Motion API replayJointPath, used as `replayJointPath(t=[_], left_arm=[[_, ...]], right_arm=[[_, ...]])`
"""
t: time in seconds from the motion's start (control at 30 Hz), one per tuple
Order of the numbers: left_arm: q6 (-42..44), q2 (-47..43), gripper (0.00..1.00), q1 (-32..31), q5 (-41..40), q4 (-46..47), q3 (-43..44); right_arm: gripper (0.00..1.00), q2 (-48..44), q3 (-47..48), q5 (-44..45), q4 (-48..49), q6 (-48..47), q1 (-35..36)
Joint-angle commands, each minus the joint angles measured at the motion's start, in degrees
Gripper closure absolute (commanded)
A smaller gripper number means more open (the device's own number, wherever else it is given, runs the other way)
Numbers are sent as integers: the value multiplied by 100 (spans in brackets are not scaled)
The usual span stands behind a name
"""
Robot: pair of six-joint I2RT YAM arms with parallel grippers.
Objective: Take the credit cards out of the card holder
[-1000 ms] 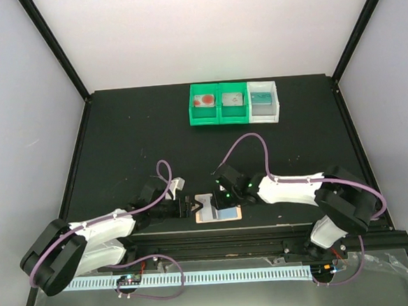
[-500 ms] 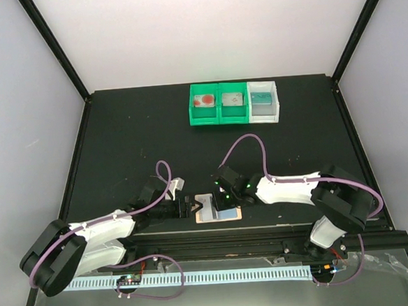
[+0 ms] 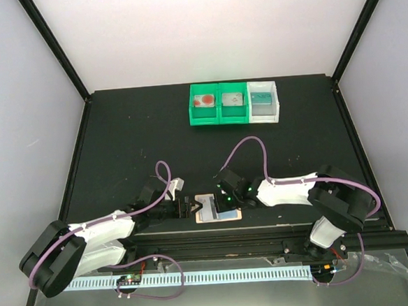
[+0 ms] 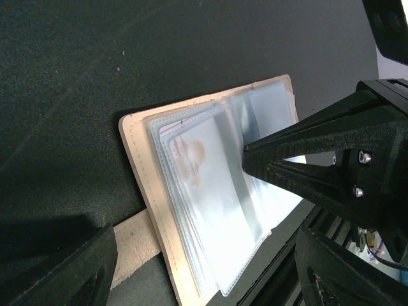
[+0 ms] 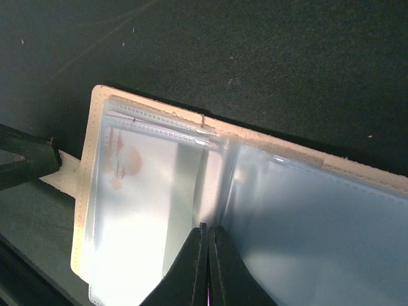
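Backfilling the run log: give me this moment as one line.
left gripper: open, by card holder tab | right gripper: shut, tips on sleeves | credit cards: inside holder

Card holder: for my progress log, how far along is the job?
Done: the tan leather-like bifold card holder lies open. In hand: the shut right hand pokes at its clear sleeves; the open left hand sits beside it. Left: the pale blue cards sit sleeved, none out.
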Motion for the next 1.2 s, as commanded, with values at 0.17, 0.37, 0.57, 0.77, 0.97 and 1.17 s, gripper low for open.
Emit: replayJointPath(t=[0.17,0.37,0.57,0.77,0.97,1.17], left_arm=[[-28,-83,21,-7,-104,-87,-33],[-187,-394,21,-18,21,-223,59],[-702,-680,21,-58,296,224,45],[-1063,-362,21,-144,359,992,-133],[-1100,313,21,-160,481,1531,-138],[-1166,766,23,-199,568,1967,-138]], right_arm=[[99,50,-476,48,326,289,40],[99,121,-669,-27,630,438,40],[99,181,-707,-123,759,494,43],[99,206,-755,-134,857,550,32],[99,269,-783,-186,906,570,32],[99,249,-788,-185,899,562,32]])
